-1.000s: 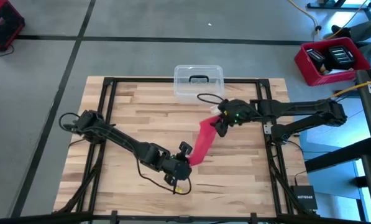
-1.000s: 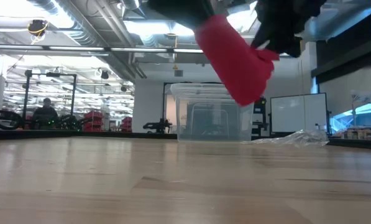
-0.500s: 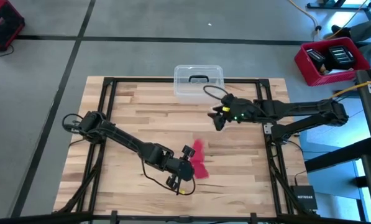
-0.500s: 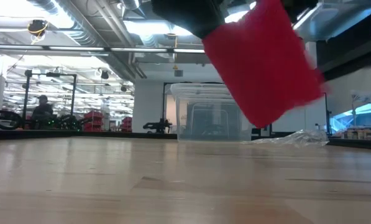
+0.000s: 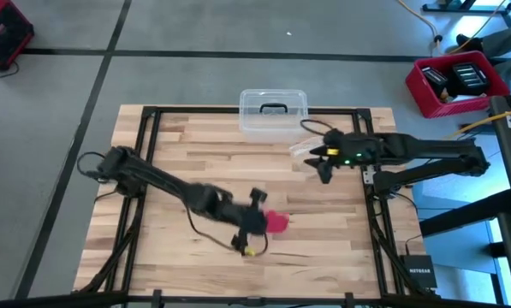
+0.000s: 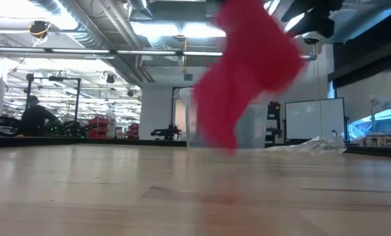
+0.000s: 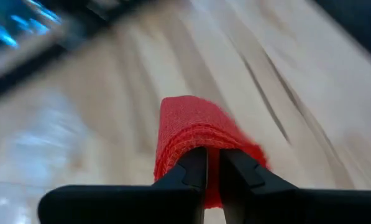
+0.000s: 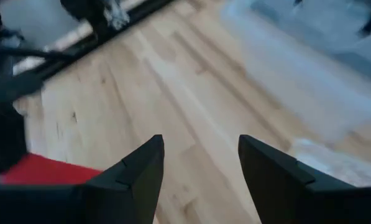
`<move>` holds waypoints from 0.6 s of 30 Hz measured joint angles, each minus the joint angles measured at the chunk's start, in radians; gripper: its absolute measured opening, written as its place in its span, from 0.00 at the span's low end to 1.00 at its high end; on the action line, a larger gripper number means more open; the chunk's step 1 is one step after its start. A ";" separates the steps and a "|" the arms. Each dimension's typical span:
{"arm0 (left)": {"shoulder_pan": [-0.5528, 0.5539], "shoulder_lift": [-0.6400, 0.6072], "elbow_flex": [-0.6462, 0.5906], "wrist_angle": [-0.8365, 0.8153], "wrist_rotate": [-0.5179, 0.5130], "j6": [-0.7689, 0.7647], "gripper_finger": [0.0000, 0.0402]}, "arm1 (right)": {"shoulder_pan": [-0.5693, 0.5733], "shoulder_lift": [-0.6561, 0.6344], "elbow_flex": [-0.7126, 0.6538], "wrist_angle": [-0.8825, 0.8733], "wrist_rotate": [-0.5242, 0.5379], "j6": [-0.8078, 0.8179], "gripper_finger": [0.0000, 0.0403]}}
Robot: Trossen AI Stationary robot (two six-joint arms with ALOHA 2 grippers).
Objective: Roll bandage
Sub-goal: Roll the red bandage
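Left pincer [image 7: 213, 177] clenched on bright red soft fabric bandage [image 7: 194, 127] above desk [image 5: 178, 162]; right pincer [image 8: 201, 165] released, apart. Best keep grip firm, wind evenly.

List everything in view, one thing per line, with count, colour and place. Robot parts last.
bandage: one, bright red, pinched in the left gripper over the table's middle front.
clear plastic box: one, clear with a dark handle, back edge of the table.
plastic wrapper: one, clear, crinkled, beside the right gripper.
table: one, light wood.
red bin: one, on the floor, right.
left gripper: shut on the bandage.
right gripper: open, empty, right of centre.
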 joint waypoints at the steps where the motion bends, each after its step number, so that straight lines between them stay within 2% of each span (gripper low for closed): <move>1: 0.008 -0.032 0.000 0.029 -0.002 0.000 0.04 | 0.014 -0.023 -0.001 -0.006 0.013 0.000 0.52; 6: 0.027 -0.186 0.001 0.224 -0.016 -0.025 0.04 | 0.119 -0.094 -0.034 0.030 0.117 -0.028 0.52; 9: 0.036 -0.252 0.004 0.267 -0.039 -0.031 0.04 | 0.196 -0.119 -0.088 0.113 0.187 -0.081 0.52; 12: 0.045 -0.274 0.003 0.272 -0.052 -0.029 0.04 | 0.272 -0.121 -0.173 0.326 0.232 -0.200 0.52; 14: 0.051 -0.275 0.001 0.265 -0.055 -0.030 0.04 | 0.316 -0.114 -0.243 0.483 0.226 -0.303 0.52; 18: 0.051 -0.275 0.001 0.278 -0.054 -0.030 0.04 | 0.338 -0.064 -0.323 0.719 0.226 -0.416 0.52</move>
